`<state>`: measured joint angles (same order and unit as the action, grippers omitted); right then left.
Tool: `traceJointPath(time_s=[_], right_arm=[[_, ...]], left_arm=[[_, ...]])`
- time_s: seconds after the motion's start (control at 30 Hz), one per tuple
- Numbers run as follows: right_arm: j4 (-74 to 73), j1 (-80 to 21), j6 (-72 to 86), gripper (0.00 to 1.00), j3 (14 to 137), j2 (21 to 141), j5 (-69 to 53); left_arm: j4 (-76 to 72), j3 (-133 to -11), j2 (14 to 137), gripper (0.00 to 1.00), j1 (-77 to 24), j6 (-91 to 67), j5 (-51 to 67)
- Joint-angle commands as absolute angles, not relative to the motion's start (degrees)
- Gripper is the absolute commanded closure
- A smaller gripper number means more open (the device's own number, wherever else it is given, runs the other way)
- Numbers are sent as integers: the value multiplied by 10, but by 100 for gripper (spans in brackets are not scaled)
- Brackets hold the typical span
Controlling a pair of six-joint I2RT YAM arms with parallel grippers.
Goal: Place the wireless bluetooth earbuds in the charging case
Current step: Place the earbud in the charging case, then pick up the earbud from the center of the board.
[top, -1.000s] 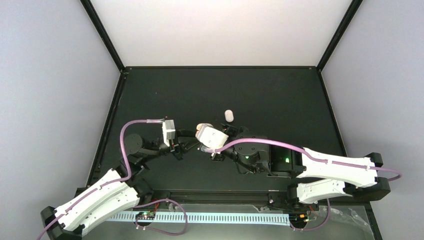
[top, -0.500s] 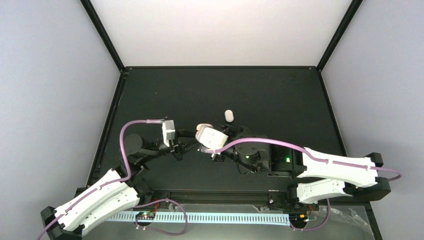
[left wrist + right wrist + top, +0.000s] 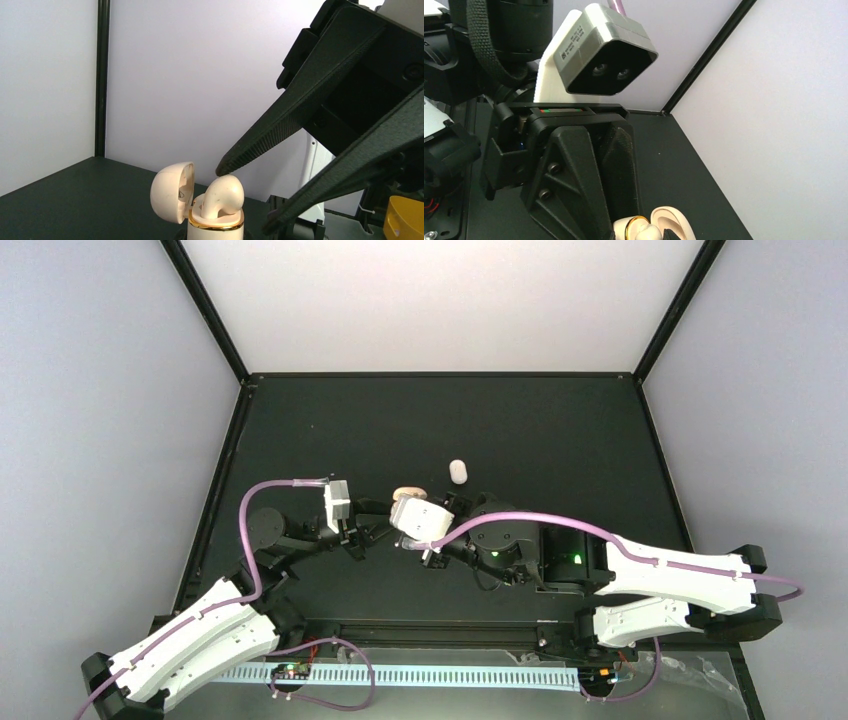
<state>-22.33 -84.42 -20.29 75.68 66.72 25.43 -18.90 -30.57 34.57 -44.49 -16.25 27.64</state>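
Nearest the bases: clamped shut with the left gripper (image 3: 619,225) low on the charging case (image 3: 215,223), holding it upright above the table (image 3: 560,430), lid (image 3: 172,197) hinged open to one side.

Seated in one socket of that case: a pale beige earbud (image 3: 223,192), rounded head up, stem hidden down inside the gold rim. Looks about home, though perhaps not pressed fully flush.

Around it, the right gripper (image 3: 244,200) with jaws parted, one fingertip just above the bud's head, the other off beside the case, pinching nothing. Judged from that: one bud as good as placed. Neighbouring socket hidden behind the seated bud; filled or not, impossible to tell.

Farther out on the table, just beyond the right gripper: a small white oval piece (image 3: 458,471), too small to tell whether bud or second case. No other buds to be seen.

Left to do, by this reckoning: back the right fingers off, check the seating, fetch any remaining buds, close the lid.

As for looks: glossy, smooth, tiny beside the fingers. Likely slippery and easy to knock askew.
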Motion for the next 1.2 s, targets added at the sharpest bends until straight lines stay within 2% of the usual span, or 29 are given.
traceJointPath(time_s=[0.0, 0.43, 0.53, 0.7, 0.83, 0.9, 1.17], right_arm=[[-227, -851, -181, 75, 776, 653, 233], [-199, -831, -130, 53, 787, 588, 271], [-204, -783, -82, 47, 777, 576, 265], [-191, -640, 65, 39, 715, 544, 182], [-157, -496, 223, 38, 611, 540, 51], [-133, -457, 276, 39, 561, 565, -8], [-62, -450, 307, 46, 514, 761, -69]], left_arm=[[-202, -309, 342, 98, -446, -161, 271], [-206, -310, 335, 98, -446, -170, 275], [-211, -308, 327, 98, -446, -173, 278], [-214, -306, 303, 98, -447, -180, 287], [-195, -308, 277, 98, -447, -183, 286], [-181, -309, 259, 98, -446, -182, 283], [-117, -308, 187, 99, -446, -162, 267]])
